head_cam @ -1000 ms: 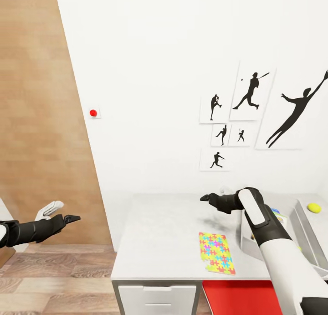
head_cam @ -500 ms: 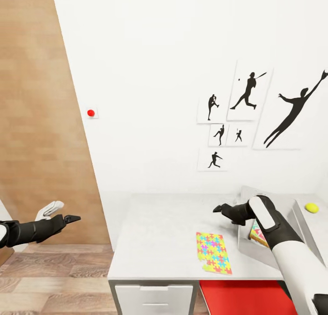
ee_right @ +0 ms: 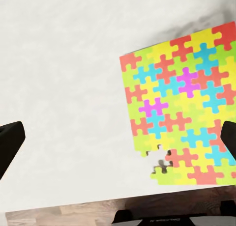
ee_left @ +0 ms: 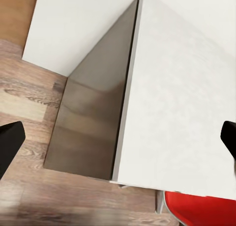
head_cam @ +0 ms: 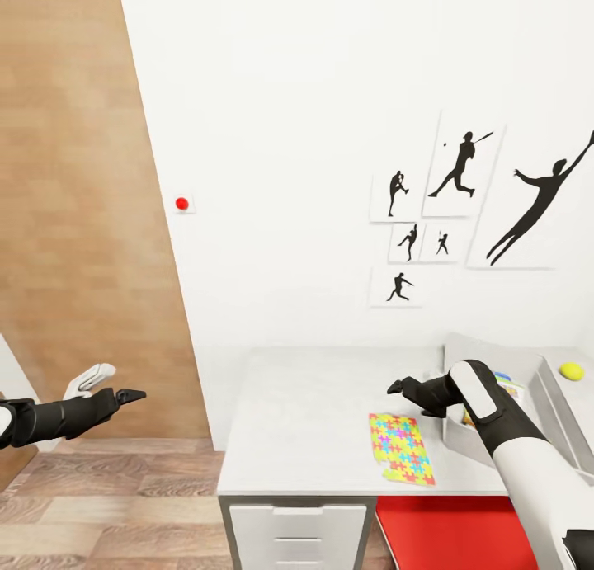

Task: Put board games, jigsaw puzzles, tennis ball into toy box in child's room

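**Inspector:** Changes since the earlier frames?

**Assistant:** The whole head view has shifted, so the camera has moved. The right pincer (head_cam: 397,385) has shifted only slightly over the bench (head_cam: 305,413), just left of the toy box (head_cam: 462,438); its sleeve still lies over the box's near wall. The left pincer (head_cam: 132,395) hangs as before, off the bench's left end above the plank floor (head_cam: 107,504).

**Inspector:** Pincer states?

**Assistant:** Both stand wide apart with nothing between them. In the right wrist view the dark fingertips (ee_right: 11,142) sit at opposite margins with bare bench top and puzzle between; the left wrist view shows the same spread over the bench's left end and the floor.

**Inspector:** Task items, counted?

**Assistant:** One jigsaw puzzle (head_cam: 402,448) lies flat on the bench, touching the front edge, just left of the toy box. Its front corner has a piece missing (ee_right: 160,162). One tennis ball (head_cam: 569,371) sits near the bench's far right corner, beyond the box. Coloured items (head_cam: 507,386) show inside the box behind the arm; their number cannot be told. One toy box.

**Inspector:** Room for moving?

**Assistant:** The bench's left half is bare from front edge to wall. A drawer unit (head_cam: 297,533) stands under the left end, with a red surface (head_cam: 454,533) beneath the right part. Six silhouette pictures (head_cam: 458,170) hang above.
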